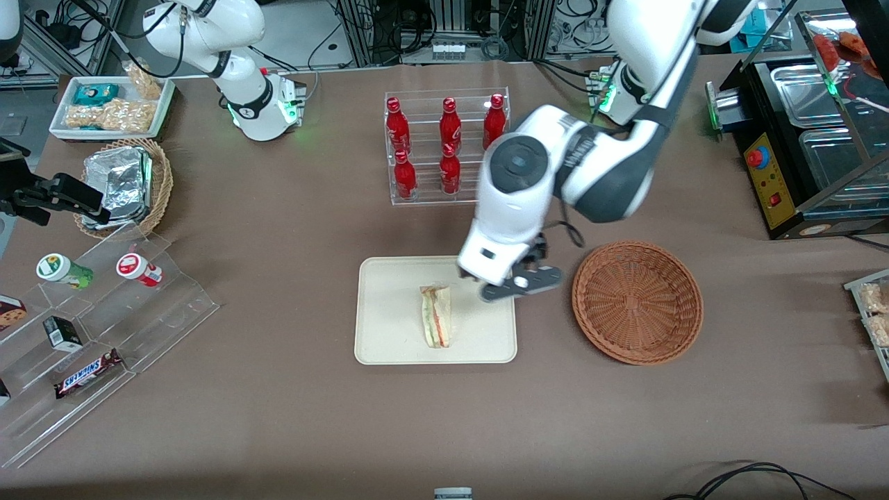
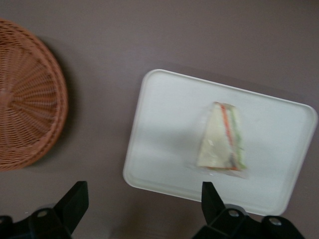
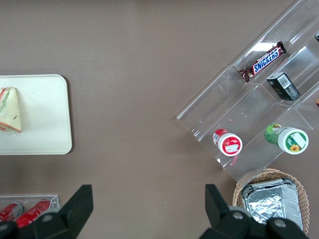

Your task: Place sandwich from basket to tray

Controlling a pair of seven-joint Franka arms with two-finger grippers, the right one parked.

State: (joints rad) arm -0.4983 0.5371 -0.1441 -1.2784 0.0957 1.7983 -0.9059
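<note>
The wrapped triangular sandwich (image 1: 436, 317) (image 2: 222, 139) (image 3: 10, 110) lies flat on the cream tray (image 1: 389, 333) (image 2: 164, 129) (image 3: 45, 114). The reddish-brown wicker basket (image 1: 637, 301) (image 2: 25, 94) stands beside the tray toward the working arm's end and holds nothing. My left gripper (image 1: 517, 285) (image 2: 142, 201) hovers above the tray's edge nearest the basket, between tray and basket. Its fingers (image 2: 75, 199) stand wide apart, open, with nothing between them.
A clear rack of red bottles (image 1: 444, 146) stands farther from the front camera than the tray. Toward the parked arm's end are a stepped acrylic stand (image 1: 90, 312) with snacks, a tan basket of foil packets (image 1: 128, 186) and a white snack tray (image 1: 111, 107). A black appliance (image 1: 806, 139) sits at the working arm's end.
</note>
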